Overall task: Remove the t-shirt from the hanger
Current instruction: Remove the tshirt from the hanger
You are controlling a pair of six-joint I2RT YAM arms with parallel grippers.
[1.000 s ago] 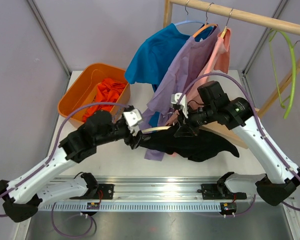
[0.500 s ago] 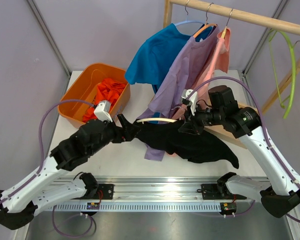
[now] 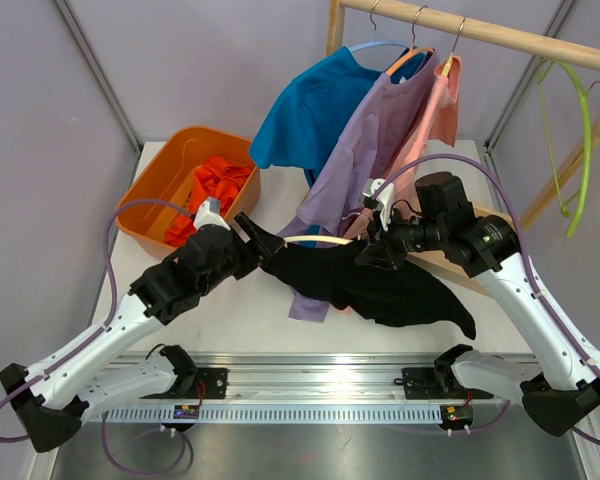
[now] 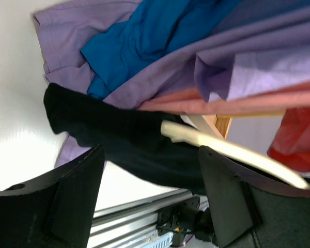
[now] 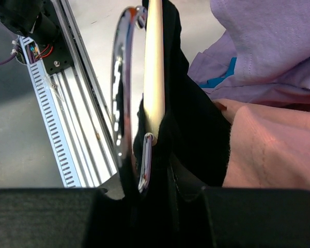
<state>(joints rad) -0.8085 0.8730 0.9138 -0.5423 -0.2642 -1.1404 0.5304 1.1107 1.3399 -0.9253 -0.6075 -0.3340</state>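
The black t-shirt (image 3: 385,290) hangs from a cream hanger (image 3: 315,240) over the table, sagging to the right. My right gripper (image 3: 372,252) is shut on the hanger's middle, pinching black cloth with it. In the right wrist view the cream hanger (image 5: 154,67) and its chrome hook (image 5: 118,103) rise from the right gripper (image 5: 155,191), with the black t-shirt (image 5: 196,129) draped beside them. My left gripper (image 3: 262,243) stands open at the shirt's left end. In the left wrist view the black t-shirt (image 4: 119,137) lies across the tips of the left gripper (image 4: 151,157), under the bare hanger (image 4: 222,147) arm.
An orange bin (image 3: 150,190) holding red-orange clothes sits at the back left. Blue (image 3: 310,110), purple (image 3: 370,140) and pink (image 3: 440,100) shirts hang from the wooden rail (image 3: 480,30) behind, their hems close to the black shirt. A green hanger (image 3: 580,140) hangs far right.
My right gripper lifted the hanger slightly up and right, then held still. My left arm swung back and rolled its wrist, and its jaws stayed open at the shirt's left end.
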